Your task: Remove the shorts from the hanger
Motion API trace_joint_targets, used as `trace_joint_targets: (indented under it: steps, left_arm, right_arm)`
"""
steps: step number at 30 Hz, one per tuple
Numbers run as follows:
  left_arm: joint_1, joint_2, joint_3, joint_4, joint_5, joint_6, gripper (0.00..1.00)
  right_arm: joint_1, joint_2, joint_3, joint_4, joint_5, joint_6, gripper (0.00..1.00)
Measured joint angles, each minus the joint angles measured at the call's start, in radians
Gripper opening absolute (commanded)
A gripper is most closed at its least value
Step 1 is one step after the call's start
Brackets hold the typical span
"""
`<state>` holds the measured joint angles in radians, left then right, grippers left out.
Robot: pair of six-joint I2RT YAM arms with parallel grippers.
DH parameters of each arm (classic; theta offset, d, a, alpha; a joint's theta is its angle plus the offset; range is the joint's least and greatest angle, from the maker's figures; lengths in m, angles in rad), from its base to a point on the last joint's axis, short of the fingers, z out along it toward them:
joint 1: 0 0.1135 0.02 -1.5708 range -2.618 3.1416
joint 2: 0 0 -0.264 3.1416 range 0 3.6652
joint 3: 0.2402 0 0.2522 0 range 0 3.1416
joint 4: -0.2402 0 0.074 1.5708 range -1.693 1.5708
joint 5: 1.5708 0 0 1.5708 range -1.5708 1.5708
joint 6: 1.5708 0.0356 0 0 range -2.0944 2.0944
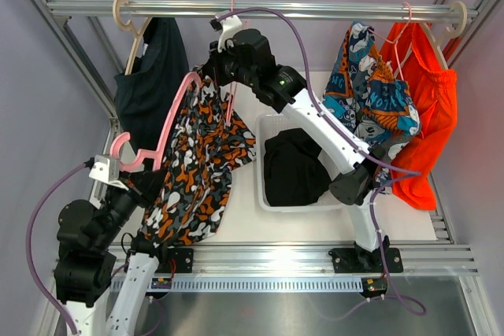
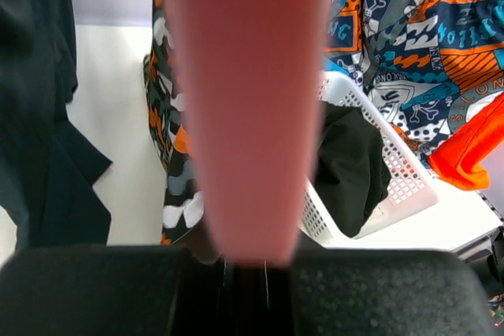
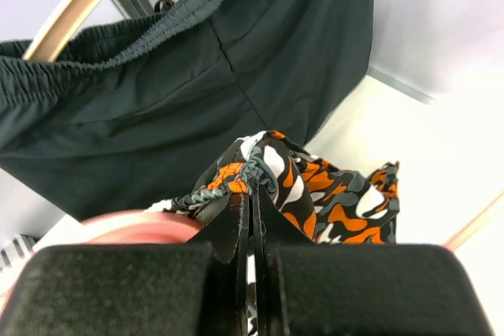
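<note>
While stretched toward the rail [image 1: 315, 10], right fingers [image 3: 228, 230] tight on camouflage shorts [image 1: 197, 171], left fingers [image 2: 102, 289] tight on hanger [image 2: 244, 100].

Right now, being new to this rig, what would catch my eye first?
The camouflage shorts hang between the arms at centre-left: the right gripper pinches their waistband, the left gripper clamps the pink hanger. Beside them, black shorts lie in the white basket; bright orange shorts hang at the right end of the rail.

Bare table [image 1: 246, 202] lies open between the camouflage shorts [image 1: 197, 171] on the pink hanger [image 1: 175, 112] and the white basket [image 1: 261, 171]. The dark shorts [image 1: 153, 76] crowd the far left. A patterned garment [image 1: 370, 92] and an orange garment [image 1: 429, 116] block the far right.
</note>
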<state>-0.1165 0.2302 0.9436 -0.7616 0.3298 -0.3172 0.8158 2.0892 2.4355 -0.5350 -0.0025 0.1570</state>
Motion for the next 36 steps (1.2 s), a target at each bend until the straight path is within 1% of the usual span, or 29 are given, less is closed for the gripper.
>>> trace_joint_targets:
  steps: [4,9,12,17,22,25,29,32,36]
  left_arm:
    - [0.0,-0.011,0.006,0.023,0.003,-0.003,0.0]
    - [0.0,0.005,0.002,0.123,-0.015,-0.071,0.0]
    - [0.0,0.041,-0.022,0.225,-0.059,-0.129,0.0]
    - [0.0,0.128,-0.056,0.386,-0.154,-0.198,0.0]
    - [0.0,0.229,-0.053,0.509,-0.204,-0.204,0.0]
    - [0.0,0.275,-0.018,0.5,-0.205,-0.173,0.0]
    - [0.0,0.307,0.069,0.424,-0.182,-0.087,0.0]
    - [0.0,0.298,0.108,0.328,-0.165,-0.01,0.0]
    - [0.0,0.293,0.119,0.195,-0.153,0.064,0.0]
  right_arm:
    - [-0.003,0.004,-0.019,0.001,-0.031,-0.022,0.0]
    - [-0.032,-0.005,-0.132,0.017,-0.207,-0.073,0.0]
    - [-0.048,-0.017,-0.206,0.008,-0.328,-0.138,0.0]
    - [-0.048,-0.046,-0.272,-0.061,-0.496,-0.282,0.0]
    - [-0.001,-0.138,-0.361,-0.103,-0.568,-0.421,0.0]
    - [0.033,-0.196,-0.406,-0.112,-0.581,-0.484,0.0]
    - [0.044,-0.268,-0.476,-0.126,-0.594,-0.583,0.0]
    - [0.052,-0.308,-0.541,-0.163,-0.592,-0.67,0.01]
    - [0.092,-0.324,-0.667,-0.189,-0.582,-0.728,0.02]
